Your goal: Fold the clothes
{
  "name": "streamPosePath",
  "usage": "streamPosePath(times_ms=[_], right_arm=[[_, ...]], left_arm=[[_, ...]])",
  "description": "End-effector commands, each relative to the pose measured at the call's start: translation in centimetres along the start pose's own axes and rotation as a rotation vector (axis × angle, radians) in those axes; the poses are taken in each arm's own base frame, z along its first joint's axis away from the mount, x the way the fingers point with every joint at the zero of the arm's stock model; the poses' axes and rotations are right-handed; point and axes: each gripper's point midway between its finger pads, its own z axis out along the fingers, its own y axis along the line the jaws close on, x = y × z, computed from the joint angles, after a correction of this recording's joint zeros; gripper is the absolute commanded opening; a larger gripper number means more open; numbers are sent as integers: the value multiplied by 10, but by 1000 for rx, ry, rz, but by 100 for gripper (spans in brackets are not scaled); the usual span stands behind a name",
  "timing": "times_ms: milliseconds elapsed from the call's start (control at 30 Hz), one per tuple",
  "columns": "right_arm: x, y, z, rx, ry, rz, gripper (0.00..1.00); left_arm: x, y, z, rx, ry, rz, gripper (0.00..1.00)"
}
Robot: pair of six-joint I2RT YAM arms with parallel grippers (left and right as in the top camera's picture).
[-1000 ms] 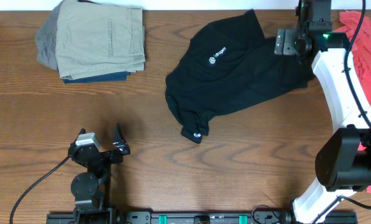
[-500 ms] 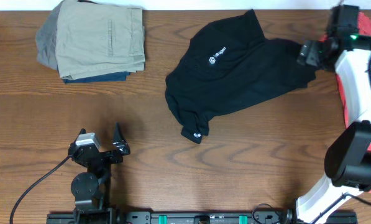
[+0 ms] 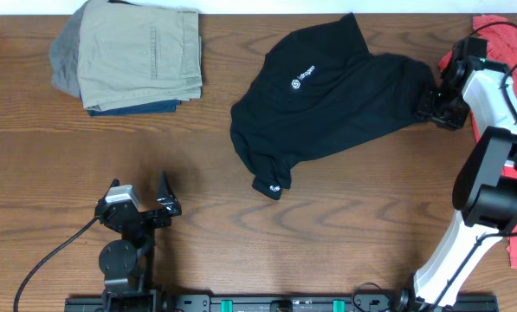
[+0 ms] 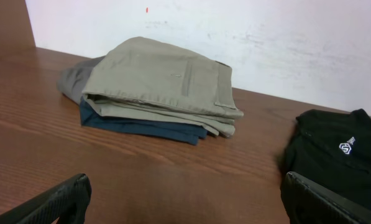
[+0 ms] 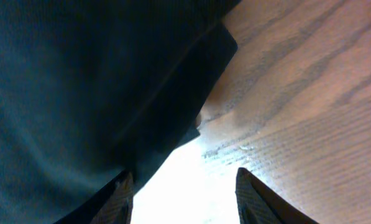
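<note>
The black shirt [image 3: 332,91] lies crumpled at the table's back centre-right, its white logo facing up. It also shows at the right edge of the left wrist view [image 4: 340,158]. My right gripper [image 3: 433,102] is low at the shirt's right edge, open, with black fabric [image 5: 79,81] just beyond its left finger and bare wood between the fingers [image 5: 184,190]. My left gripper [image 3: 145,201] rests open and empty near the front left, far from the shirt; its fingertips frame bare table in the left wrist view [image 4: 185,199].
A folded stack of khaki, grey and navy garments [image 3: 132,56] sits at the back left, also in the left wrist view [image 4: 157,87]. A coral-red shirt [image 3: 509,43] lies at the right edge behind the right arm. A white wall backs the table.
My right arm has swung from the back edge above the shirt out to the right and down to the shirt's right edge. The left arm and the shirt have not moved.
</note>
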Motion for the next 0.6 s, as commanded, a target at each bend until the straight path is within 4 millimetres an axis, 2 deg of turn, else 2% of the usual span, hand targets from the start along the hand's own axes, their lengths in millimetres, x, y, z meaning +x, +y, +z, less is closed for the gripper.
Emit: streamPosePath(times_ms=[0,167,333,433,567], right_arm=[[3,-6,17,38,23,2,49],[1,-13,28,75,20,4,45],[-4,-13,28,71,2,8,44],[-9,-13,28,67,-17,9,50],[-14,-11,28,62,-37,10,51]], left_arm=[[17,7,1,-29,49,15,98],[17,7,1,-30,49,15,98],[17,7,1,-30,49,15,98],[17,7,1,-29,49,15,98],[17,7,1,-29,49,15,98]])
